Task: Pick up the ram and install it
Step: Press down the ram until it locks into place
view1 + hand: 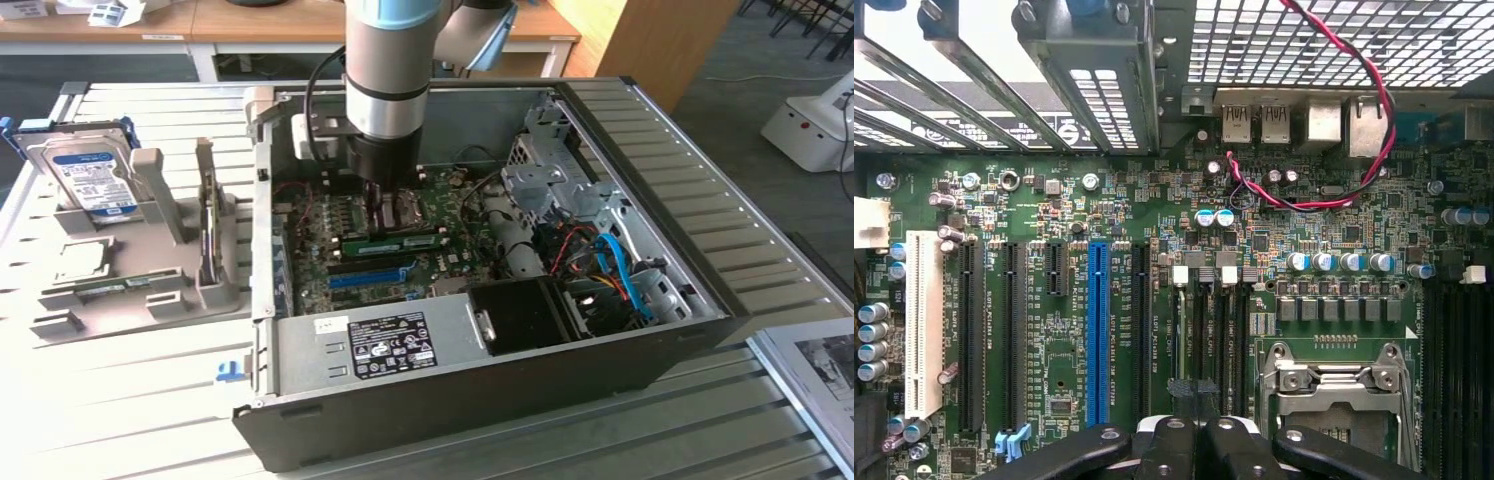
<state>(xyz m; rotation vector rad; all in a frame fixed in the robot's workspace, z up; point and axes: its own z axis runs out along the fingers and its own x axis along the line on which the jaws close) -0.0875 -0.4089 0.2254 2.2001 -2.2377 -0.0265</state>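
Pincer (pixel 1189 440) fingers together and holding nothing, we hover inside the case (pixel 694 290) above the motherboard (pixel 1154 200), keeping square to the ram (pixel 394 242) seated nearby.

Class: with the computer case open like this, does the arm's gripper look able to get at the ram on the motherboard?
Probably yes. The case is open on top, the gripper is already down inside, and the ram sits close beside it with nothing over it. The gripper is shut, though, so it could not grasp as it stands.
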